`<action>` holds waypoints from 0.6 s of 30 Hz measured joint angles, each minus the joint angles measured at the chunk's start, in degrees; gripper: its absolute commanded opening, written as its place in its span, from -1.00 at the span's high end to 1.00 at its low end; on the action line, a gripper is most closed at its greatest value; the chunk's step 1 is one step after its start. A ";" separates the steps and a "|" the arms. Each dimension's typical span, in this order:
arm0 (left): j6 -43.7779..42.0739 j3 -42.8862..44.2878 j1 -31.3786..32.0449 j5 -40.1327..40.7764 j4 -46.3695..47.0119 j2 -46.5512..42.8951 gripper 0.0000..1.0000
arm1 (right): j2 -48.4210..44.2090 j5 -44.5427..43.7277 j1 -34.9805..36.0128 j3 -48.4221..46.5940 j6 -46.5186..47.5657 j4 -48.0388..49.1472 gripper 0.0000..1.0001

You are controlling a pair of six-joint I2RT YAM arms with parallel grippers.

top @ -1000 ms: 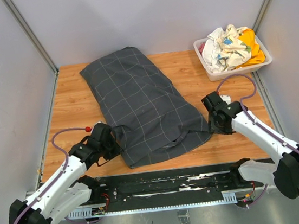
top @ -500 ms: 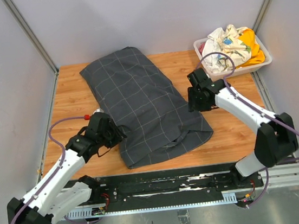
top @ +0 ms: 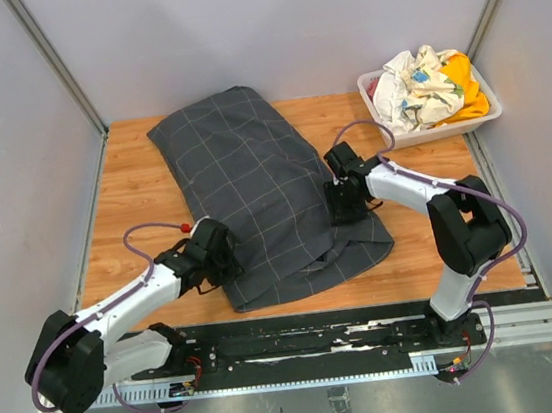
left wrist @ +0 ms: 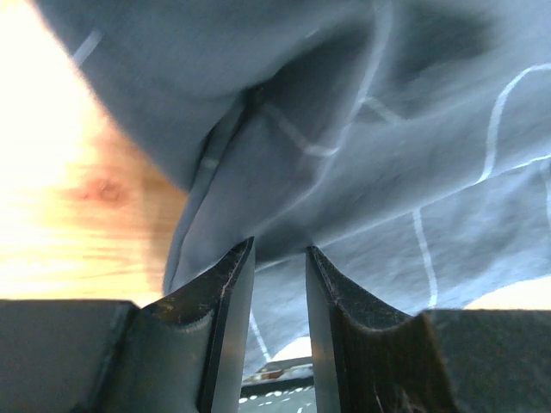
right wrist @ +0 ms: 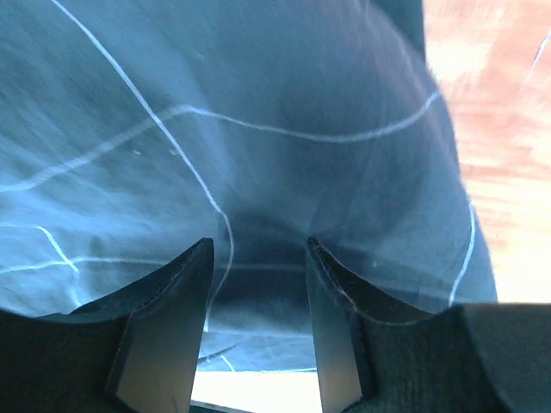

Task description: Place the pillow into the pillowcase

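The dark grey grid-patterned pillowcase (top: 253, 184) lies bulging and diagonal across the wooden table (top: 132, 184). The pillow is hidden; no cream cloth shows. My left gripper (top: 226, 260) is at the pillowcase's near left edge; in the left wrist view (left wrist: 280, 249) its jaws stand slightly apart, with the cloth (left wrist: 387, 129) at the fingertips and nothing held between them. My right gripper (top: 340, 205) presses against the pillowcase's right side; in the right wrist view (right wrist: 258, 245) its jaws are open with the cloth (right wrist: 258, 112) against the tips.
A white bin (top: 428, 133) with white, patterned and yellow cloths (top: 427, 82) stands at the back right corner. Grey walls enclose the table on three sides. A black rail (top: 302, 339) runs along the near edge.
My right gripper swung from the table's right side leftwards onto the pillowcase's right edge. My left gripper moved right, onto the pillowcase's near left edge.
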State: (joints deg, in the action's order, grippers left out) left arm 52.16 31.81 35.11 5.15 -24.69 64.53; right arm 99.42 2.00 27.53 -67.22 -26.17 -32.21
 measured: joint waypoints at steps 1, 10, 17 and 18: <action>0.02 -0.94 0.22 0.00 -0.28 -0.42 0.29 | -0.33 0.42 0.07 1.31 0.20 0.37 0.03; 2.12 -6.91 2.86 -0.55 -5.81 -6.69 0.31 | -3.39 0.92 4.70 9.97 2.08 0.46 0.02; 5.73 -4.50 5.35 -0.22 -13.14 -12.22 0.32 | -7.30 0.24 7.89 12.09 2.95 -3.41 -0.09; 6.01 -2.93 5.40 0.20 -14.29 -12.44 0.32 | -7.98 -0.33 7.93 11.80 3.15 -4.55 -0.12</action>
State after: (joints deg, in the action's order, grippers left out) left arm 58.17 28.88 40.51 5.34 -38.98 52.10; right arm 91.44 1.67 35.46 -55.42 -23.03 -36.75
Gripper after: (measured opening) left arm 0.336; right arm 0.523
